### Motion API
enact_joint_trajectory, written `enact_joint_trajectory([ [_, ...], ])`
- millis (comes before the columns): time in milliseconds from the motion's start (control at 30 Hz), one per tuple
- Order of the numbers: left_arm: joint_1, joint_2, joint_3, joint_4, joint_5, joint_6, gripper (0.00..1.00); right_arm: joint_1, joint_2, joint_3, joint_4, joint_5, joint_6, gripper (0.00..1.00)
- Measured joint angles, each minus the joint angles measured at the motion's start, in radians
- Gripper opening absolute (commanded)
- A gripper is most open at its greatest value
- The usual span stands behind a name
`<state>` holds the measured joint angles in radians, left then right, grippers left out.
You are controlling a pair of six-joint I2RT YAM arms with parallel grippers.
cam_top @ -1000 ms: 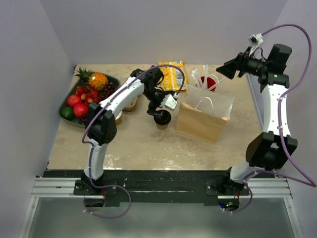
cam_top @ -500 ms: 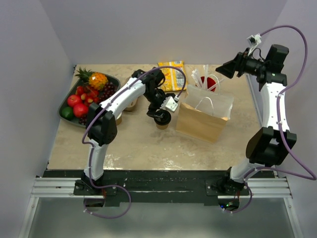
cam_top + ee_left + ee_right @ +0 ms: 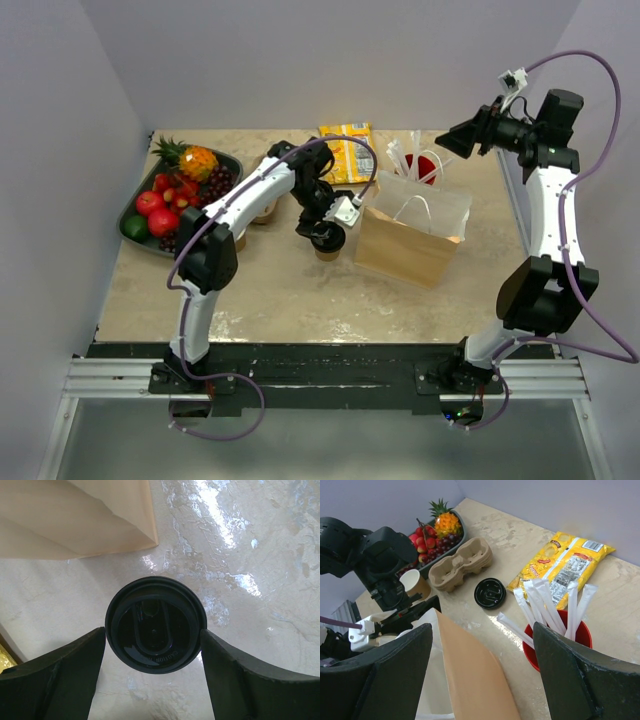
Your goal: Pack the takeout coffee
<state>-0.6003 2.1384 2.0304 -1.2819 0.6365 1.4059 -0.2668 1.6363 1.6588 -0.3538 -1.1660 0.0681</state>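
Note:
The takeout coffee (image 3: 154, 630), a brown paper cup under a round black lid, stands upright on the table just left of the brown paper bag (image 3: 412, 238). In the top view the cup (image 3: 327, 251) shows under my left gripper (image 3: 324, 234). My left gripper (image 3: 152, 636) hangs over it, open, and its two fingers flank the lid close to the rim; I cannot tell if they touch. My right gripper (image 3: 482, 632) is open and empty. It hovers high above the table at the back right (image 3: 455, 140).
A loose black lid (image 3: 490, 593), a cardboard cup carrier (image 3: 461, 562) and a lidless paper cup (image 3: 415, 582) lie behind the left arm. A fruit tray (image 3: 135, 205) sits at the left edge. A yellow snack bag (image 3: 565, 562) and a red cup of wrapped straws (image 3: 582, 637) stand at the back.
My left gripper has crept slightly towards the cup, and its jaws have narrowed a little round the lid. The right arm shifted a touch at first and then held still.

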Motion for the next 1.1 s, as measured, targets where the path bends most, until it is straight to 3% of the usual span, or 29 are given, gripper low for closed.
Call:
enact_joint_trajectory([
  [500,-0.004,0.024,0.0,0.0,-0.014,-0.008,0.73,0.0,0.0,0.0,0.013,-0.004,0.004,0.84],
  [1100,-0.006,0.025,0.0,0.0,-0.018,-0.008,0.76,0.0,0.0,-0.011,0.034,-0.004,0.02,0.84],
])
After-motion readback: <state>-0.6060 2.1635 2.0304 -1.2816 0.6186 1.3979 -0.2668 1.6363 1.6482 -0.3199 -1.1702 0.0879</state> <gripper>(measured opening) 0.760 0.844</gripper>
